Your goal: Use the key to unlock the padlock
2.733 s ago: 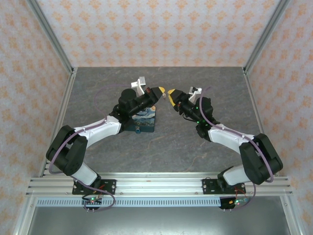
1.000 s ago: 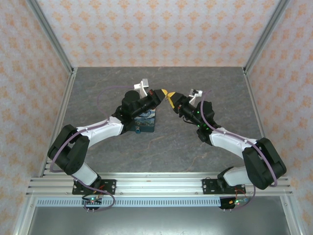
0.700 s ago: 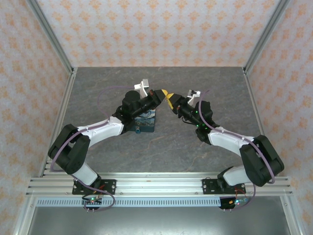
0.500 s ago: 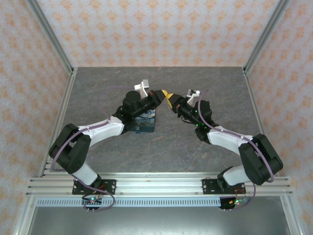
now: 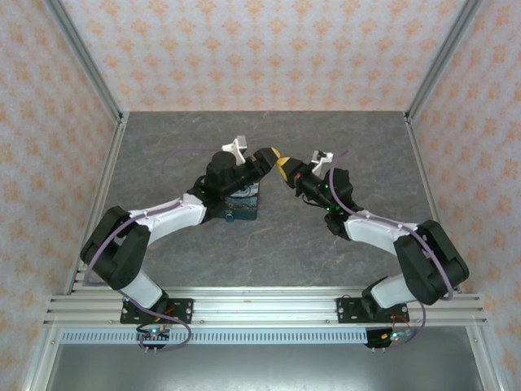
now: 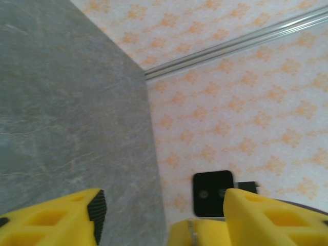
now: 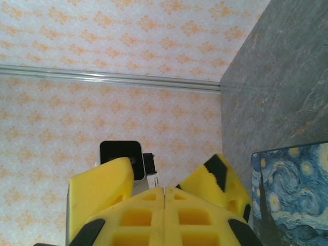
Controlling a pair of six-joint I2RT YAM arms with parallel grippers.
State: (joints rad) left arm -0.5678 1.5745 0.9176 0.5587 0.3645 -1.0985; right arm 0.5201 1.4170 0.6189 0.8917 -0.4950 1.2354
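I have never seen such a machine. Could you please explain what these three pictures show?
Two robot arms are bolted at the near edge of a grey table. One picture looks down from above and behind them; the other two come from a camera on each wrist. Each arm ends in a yellow-tipped claw. The left claw is open, the right claw is shut, and their tips are close together above the table. A box with a blue-and-yellow painted face lies partly under the left arm. Whether the shut claw pinches a key, I cannot tell.
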